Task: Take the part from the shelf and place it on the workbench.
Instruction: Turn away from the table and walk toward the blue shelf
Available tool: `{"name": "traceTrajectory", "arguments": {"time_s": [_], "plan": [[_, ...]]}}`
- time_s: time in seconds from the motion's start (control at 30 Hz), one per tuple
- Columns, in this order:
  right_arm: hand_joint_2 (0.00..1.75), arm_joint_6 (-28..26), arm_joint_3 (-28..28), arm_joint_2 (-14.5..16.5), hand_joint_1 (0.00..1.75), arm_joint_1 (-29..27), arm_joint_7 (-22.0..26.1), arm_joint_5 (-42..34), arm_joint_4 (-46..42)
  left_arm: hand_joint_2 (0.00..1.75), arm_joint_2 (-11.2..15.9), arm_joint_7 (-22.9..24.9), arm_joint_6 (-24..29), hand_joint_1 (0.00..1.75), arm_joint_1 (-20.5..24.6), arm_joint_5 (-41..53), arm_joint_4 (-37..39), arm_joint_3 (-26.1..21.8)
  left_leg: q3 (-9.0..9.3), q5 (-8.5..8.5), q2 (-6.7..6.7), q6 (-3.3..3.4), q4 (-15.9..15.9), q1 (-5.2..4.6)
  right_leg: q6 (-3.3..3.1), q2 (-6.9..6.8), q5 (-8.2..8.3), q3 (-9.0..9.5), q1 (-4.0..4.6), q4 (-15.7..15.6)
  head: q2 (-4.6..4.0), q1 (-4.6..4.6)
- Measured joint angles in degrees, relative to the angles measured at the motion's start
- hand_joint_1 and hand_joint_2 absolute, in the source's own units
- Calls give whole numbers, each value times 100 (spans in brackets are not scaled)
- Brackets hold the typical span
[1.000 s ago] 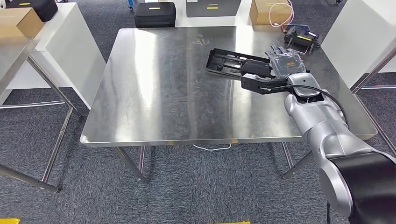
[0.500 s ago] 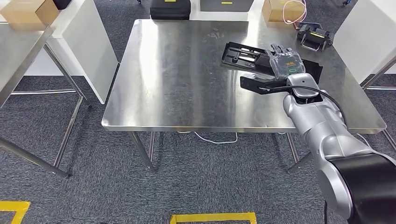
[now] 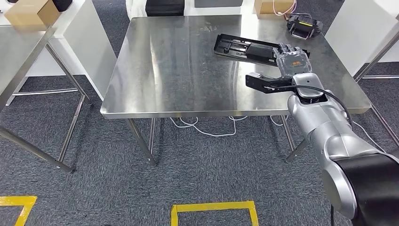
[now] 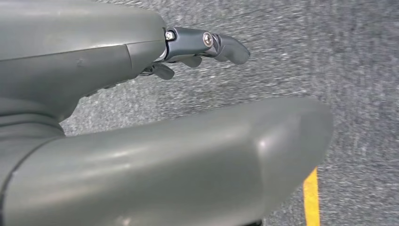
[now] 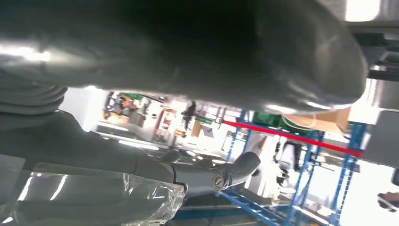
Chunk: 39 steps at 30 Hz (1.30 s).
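Observation:
The part [image 3: 242, 47], a long flat black plastic tray, lies on the steel workbench [image 3: 179, 75] toward its far right. My right hand [image 3: 292, 62] hovers over the bench just beside the part's right end, with its fingers extended toward it. The right wrist view shows that hand [image 5: 117, 155] with thumb and fingers [image 5: 226, 174] apart and nothing between them. My left hand [image 4: 141, 141] hangs over grey carpet, fingers [image 4: 221, 44] apart from the thumb, holding nothing.
A black device with a yellow label [image 3: 303, 26] sits at the bench's far right corner. A second steel table [image 3: 19, 56] and a white cabinet with a cardboard box [image 3: 33, 12] stand to the left. Yellow floor tape [image 3: 214, 207] and a white cable [image 3: 207, 129] lie below.
The whole view has shifted as the camera backed away from the bench. The part stays where it lay on the bench, while my right hand has drawn back toward the near edge.

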State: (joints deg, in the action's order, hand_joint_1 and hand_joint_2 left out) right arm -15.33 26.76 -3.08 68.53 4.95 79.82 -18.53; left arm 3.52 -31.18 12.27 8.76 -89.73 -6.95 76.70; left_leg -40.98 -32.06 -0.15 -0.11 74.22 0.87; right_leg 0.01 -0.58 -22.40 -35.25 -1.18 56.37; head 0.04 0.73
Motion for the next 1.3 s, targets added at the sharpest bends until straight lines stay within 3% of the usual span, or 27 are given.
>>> {"name": "traceTrajectory", "arguments": {"time_s": [0.03,0.07,0.1,0.17,0.2,0.27,0.3,0.33,0.37,0.43,0.47,0.5,0.53,0.57,0.6,0.67,0.7,0.77,0.83,0.93,0.97,1.03,1.1,1.17,1.2,1.23,1.3], "plan": [[0,-35,-17,-7,0,-2,-80,5,0,0,0,1,-8,0,1,-7,0,0,147,162,0,1,-77,8,16,1,61,-90,0,17,0,2],[0,-84,-43,-19,0,-3,-160,8,0,0,1,3,-15,0,4,-13,0,0,395,321,0,11,-340,16,38,3,121,-175,0,35,0,2],[0,-135,-77,-33,0,-3,-234,3,-2,0,1,5,-18,0,10,-16,0,0,693,365,-1,28,-726,17,66,4,177,-245,4,50,0,4],[0,-250,-183,-87,0,-16,-353,-72,-6,0,3,5,-23,0,18,-23,0,-1,1165,260,-13,86,-1437,-12,143,-14,285,-322,14,57,0,-5],[0,-308,-252,-114,0,-33,-389,-130,-7,0,4,3,-25,0,18,-25,0,-2,1249,195,-19,125,-1610,-41,187,-27,347,-335,15,39,-1,-4],[0,-405,-397,-173,0,-97,-413,-229,-3,0,3,-3,-27,0,7,-27,0,-4,1191,297,-11,226,-1678,-65,270,-42,449,-352,24,-9,-1,-1],[0,-431,-456,-208,0,-132,-414,-251,1,0,-1,-4,-27,0,6,-27,0,-4,1133,381,2,284,-1699,-62,279,-30,390,-394,30,29,-2,1],[0,-443,-502,-243,0,-166,-413,-262,4,0,-3,-5,-27,0,7,-28,0,-4,1058,479,16,337,-1722,-52,261,-16,225,-472,35,155,-1,-11],[0,-450,-538,-280,0,-193,-413,-267,7,0,-6,-5,-27,0,7,-28,0,-4,964,577,29,375,-1734,-40,223,-1,-55,-580,31,428,-1,-20],[0,-460,-593,-325,0,-241,-413,-272,11,0,-7,-6,-27,0,4,-28,0,-4,742,759,37,405,-1728,-45,195,16,-598,-789,22,1232,-1,-41],[0,-463,-616,-340,0,-266,-413,-274,14,0,-8,-6,-27,0,2,-28,0,-4,623,853,42,400,-1725,-46,233,19,-723,-832,19,1625,-1,-41],[0,-464,-634,-348,0,-289,-414,-275,16,0,-11,-6,-27,0,1,-28,0,-4,510,941,49,392,-1722,-46,299,21,-709,-805,14,1870,-1,-41],[0,-465,-648,-352,0,-308,-414,-276,19,0,-15,-5,-27,0,1,-28,0,-4,402,1026,56,381,-1720,-45,372,23,-610,-705,10,1957,-1,-43],[0,-465,-657,-354,0,-317,-414,-276,20,0,-20,-5,-27,0,2,-28,0,-4,299,1110,59,362,-1718,-42,430,24,-484,-493,3,1821,-1,-42],[0,-466,-662,-354,0,-318,-413,-276,17,0,-24,-5,-27,0,3,-28,0,-5,209,1193,59,332,-1713,-46,449,29,-452,-149,-6,1465,-1,-43],[0,-471,-673,-349,0,-306,-412,-275,-1,0,-26,-7,-27,0,6,-28,0,-6,83,1360,54,265,-1717,-67,382,47,-638,589,18,519,-1,-37],[0,-475,-680,-347,0,-301,-413,-277,-10,0,-26,-7,-27,0,7,-28,0,-7,54,1446,51,239,-1729,-81,329,59,-761,800,36,173,-1,-28],[0,-495,-696,-344,0,-322,-420,-297,-12,0,-22,-9,-29,0,-4,-28,1,-8,2,1592,42,189,-1772,-75,224,61,-782,795,31,1,-2,-1],[0,-554,-734,-350,0,-382,-465,-347,0,0,-16,-13,-43,0,-32,-28,3,-8,-94,1391,31,139,-1665,-44,101,40,-657,668,-12,19,-2,23],[0,-895,-899,-425,0,-586,-579,-499,8,0,-24,-20,-77,0,-60,-28,1,-5,-307,458,26,78,-700,-8,-49,9,-389,400,5,33,-2,70],[0,-1056,-973,-467,0,-707,-601,-571,10,0,-27,-20,-83,0,-63,-28,1,-5,-335,287,25,57,-314,2,-53,1,-299,293,22,37,-2,78],[0,-1337,-1160,-561,0,-998,-615,-733,21,0,-29,-20,-86,0,-63,-28,1,-4,-192,397,26,41,10,19,-35,-13,-152,105,46,52,-2,79],[0,-1546,-1408,-634,0,-1315,-615,-942,31,0,-33,-18,-92,0,-56,-28,1,-4,279,617,21,77,-398,27,1,-17,-28,-72,53,88,-2,81],[0,-1731,-1729,-665,0,-1666,-605,-1283,33,0,-36,-7,-100,0,-31,-28,2,-4,842,450,-2,137,-1153,10,58,-24,85,-196,56,113,-2,79],[0,-1813,-1904,-668,0,-1870,-603,-1471,37,0,-40,1,-102,0,-17,-27,2,-3,1006,322,-15,165,-1434,-8,95,-35,137,-222,56,107,-2,75],[0,-1890,-2082,-660,0,-2081,-607,-1633,48,0,-46,8,-103,0,-9,-27,1,-3,1074,263,-26,189,-1571,-29,134,-47,188,-225,52,91,-2,78],[0,-2002,-2410,-621,0,-2580,-628,-1852,86,0,-69,20,-98,0,-6,-25,0,-1,1039,382,-32,261,-1664,-43,213,-62,313,-225,62,14,-2,81]]}}
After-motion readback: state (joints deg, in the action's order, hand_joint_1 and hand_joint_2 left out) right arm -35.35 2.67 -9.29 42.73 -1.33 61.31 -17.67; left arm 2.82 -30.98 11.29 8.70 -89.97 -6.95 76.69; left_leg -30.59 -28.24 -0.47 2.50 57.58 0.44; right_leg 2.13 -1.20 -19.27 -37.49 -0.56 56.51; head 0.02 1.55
